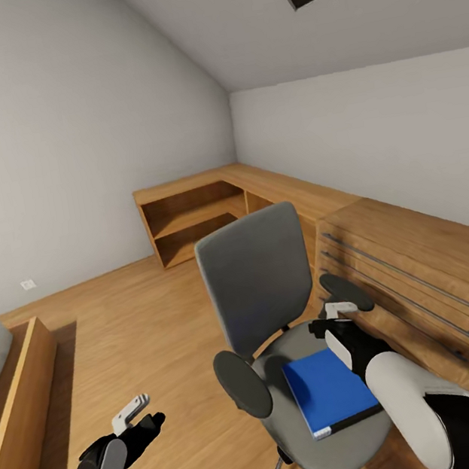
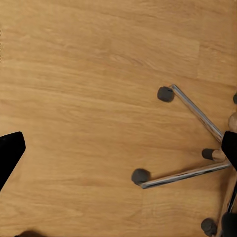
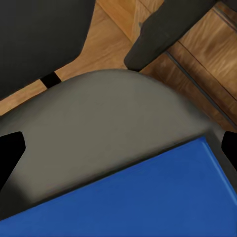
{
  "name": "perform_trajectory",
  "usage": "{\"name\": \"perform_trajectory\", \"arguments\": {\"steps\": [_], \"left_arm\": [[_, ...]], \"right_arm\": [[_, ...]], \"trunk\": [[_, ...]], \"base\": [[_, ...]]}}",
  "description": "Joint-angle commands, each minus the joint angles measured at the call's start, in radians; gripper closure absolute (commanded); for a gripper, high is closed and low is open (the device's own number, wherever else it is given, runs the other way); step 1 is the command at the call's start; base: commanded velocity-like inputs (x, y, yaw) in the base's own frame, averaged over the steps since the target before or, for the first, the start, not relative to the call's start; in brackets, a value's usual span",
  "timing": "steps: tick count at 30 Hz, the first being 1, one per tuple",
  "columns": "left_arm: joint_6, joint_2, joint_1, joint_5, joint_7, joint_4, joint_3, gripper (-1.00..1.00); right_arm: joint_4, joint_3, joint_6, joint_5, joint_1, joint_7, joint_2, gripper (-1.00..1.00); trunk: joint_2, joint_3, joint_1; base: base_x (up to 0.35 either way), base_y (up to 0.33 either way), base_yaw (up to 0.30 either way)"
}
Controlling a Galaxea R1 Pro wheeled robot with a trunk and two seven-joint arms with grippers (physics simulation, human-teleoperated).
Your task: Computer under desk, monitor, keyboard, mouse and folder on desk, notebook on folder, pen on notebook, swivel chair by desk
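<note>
The swivel chair (image 1: 258, 284) stands in the middle of the room, its grey seat (image 3: 113, 123) facing me and its chrome base (image 2: 190, 173) on the wood floor. A bright blue folder (image 1: 327, 393) lies flat on the seat toward its front right; its blue cover (image 3: 148, 197) is close under my right wrist camera. My right gripper (image 1: 332, 323) hovers open just above the rear of the seat, beside the right armrest (image 1: 347, 292), with its dark fingertips (image 3: 10, 155) spread wide and nothing between them. My left gripper (image 1: 139, 418) hangs open over bare floor left of the chair.
A light-wood chest with long bar handles (image 1: 424, 271) stands right behind the chair's right side. A low wooden shelf unit (image 1: 194, 222) runs along the far corner. A wooden bed frame (image 1: 20, 392) sits at the left. Open floor lies between bed and chair.
</note>
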Motion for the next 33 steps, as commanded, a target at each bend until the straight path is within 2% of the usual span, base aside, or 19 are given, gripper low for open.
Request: {"name": "perform_trajectory", "arguments": {"steps": [1, 5, 9, 12, 14, 17, 33], "left_arm": [[0.003, 0.0, -0.001, 0.012, 0.009, -0.006, 0.007, -1.0], [0.005, -0.002, -0.001, 0.016, 0.009, -0.03, 0.045, -1.0], [0.005, -0.002, -0.001, 0.017, 0.01, -0.036, 0.055, -1.0], [0.005, -0.003, -0.001, 0.015, 0.01, -0.036, 0.056, -1.0], [0.005, -0.003, -0.001, 0.014, 0.011, -0.036, 0.057, -1.0], [0.005, -0.003, -0.001, 0.013, 0.011, -0.036, 0.057, -1.0], [0.006, -0.003, -0.001, 0.014, 0.009, -0.036, 0.057, -1.0]], "right_arm": [[-0.002, -0.005, 0.007, 0.011, 0.0, 0.0, 0.001, -1.0], [-0.002, -0.004, 0.006, 0.012, 0.0, 0.001, 0.001, -1.0], [-0.004, 0.003, 0.0, 0.022, 0.0, 0.002, 0.002, -1.0], [-0.005, 0.062, -0.004, 0.04, 0.0, 0.023, 0.004, -1.0], [-0.005, 0.104, -0.005, 0.046, 0.0, 0.064, 0.003, -1.0], [-0.005, 0.134, -0.005, 0.051, 0.0, 0.119, -0.001, -1.0], [-0.013, 0.143, -0.007, 0.053, 0.0, 0.16, -0.007, -1.0]], "trunk": [[-0.001, -0.001, 0.0], [-0.022, -0.01, 0.011], [-0.05, -0.023, 0.027], [-0.071, -0.032, 0.038], [-0.085, -0.039, 0.046], [-0.106, -0.048, 0.057], [-0.218, -0.098, 0.119]], "base": [[0.016, 0.0, 0.0], [0.007, 0.0, 0.0], [0.001, 0.0, 0.0], [0.0, 0.0, 0.0], [0.0, 0.0, 0.0], [0.0, 0.0, 0.0], [0.0, 0.0, 0.0]]}}
